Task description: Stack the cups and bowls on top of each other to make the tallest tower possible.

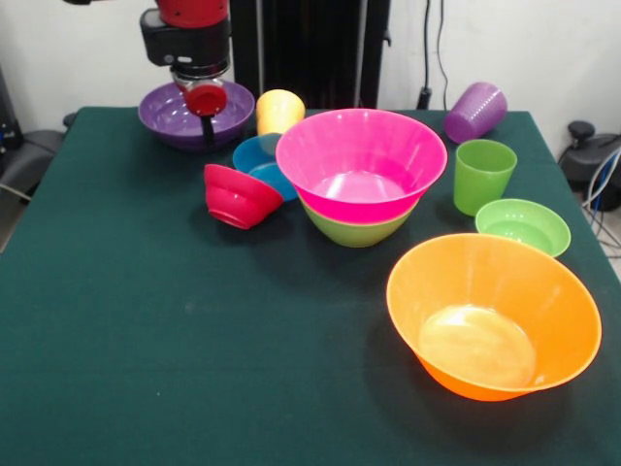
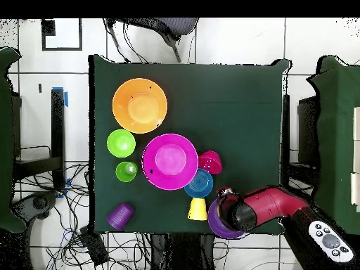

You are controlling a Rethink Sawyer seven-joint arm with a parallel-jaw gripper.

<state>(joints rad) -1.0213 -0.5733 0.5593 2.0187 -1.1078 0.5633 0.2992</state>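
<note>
The tower is a large pink bowl [image 1: 359, 160] [image 2: 170, 161] nested in a medium green bowl [image 1: 354, 229] at mid-table. My gripper [image 1: 206, 121] [image 2: 227, 204] grips the rim of the medium purple bowl [image 1: 170, 116] [image 2: 219, 223] at the table's robot side. A small red bowl [image 1: 238, 196] [image 2: 210, 162] leans tilted against a small blue bowl [image 1: 257, 160] [image 2: 199, 183]. The yellow cup [image 1: 279, 109] [image 2: 197, 208] and the purple cup [image 1: 475, 110] [image 2: 120, 215] lie on their sides. The green cup [image 1: 482, 173] [image 2: 126, 171] stands upright beside the light green bowl [image 1: 524, 225] [image 2: 121, 143]. The large orange bowl [image 1: 495, 316] [image 2: 140, 105] stands apart.
The dark green table [image 1: 146, 330] [image 2: 239, 105] has cables and chairs around its edges. The yellow cup and the blue bowl lie close beside the purple bowl in my gripper.
</note>
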